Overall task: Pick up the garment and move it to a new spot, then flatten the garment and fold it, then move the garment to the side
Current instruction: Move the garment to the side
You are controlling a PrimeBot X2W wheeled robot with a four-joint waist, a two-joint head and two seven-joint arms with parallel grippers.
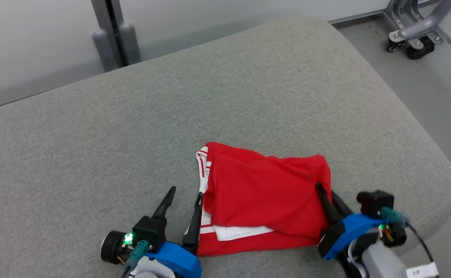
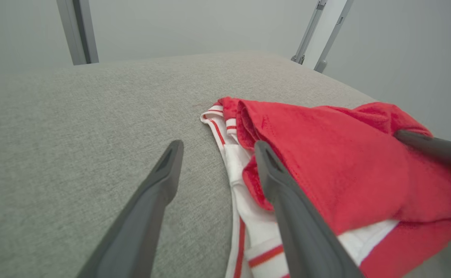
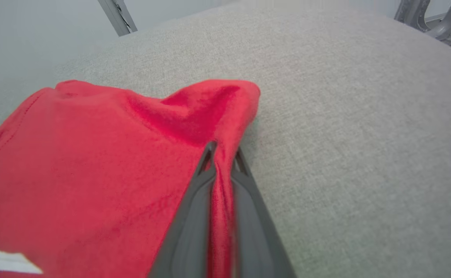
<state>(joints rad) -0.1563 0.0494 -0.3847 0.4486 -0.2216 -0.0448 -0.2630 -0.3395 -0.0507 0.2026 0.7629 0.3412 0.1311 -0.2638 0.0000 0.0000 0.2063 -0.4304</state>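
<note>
- The red garment (image 1: 264,193), trimmed in white with red stripes, lies folded into a rough rectangle on the grey cloth-covered table (image 1: 171,116). It is near the table's front edge, between the two grippers.
- The left gripper (image 1: 185,192) is spread wide and holds nothing. In the left wrist view (image 2: 218,143) one finger is over bare table, while the other lies along the garment's striped white edge.
- The right gripper (image 1: 326,189) is at the garment's right edge. The right wrist view (image 3: 224,148) shows its fingers pressed together on a raised ridge of red cloth, which runs up between them.
- A fold of white striped fabric shows under the red top layer at the front.
- A grey post (image 1: 113,34) stands behind the table, and a wheeled grey stand (image 1: 414,34) is on the floor at the far right.
</note>
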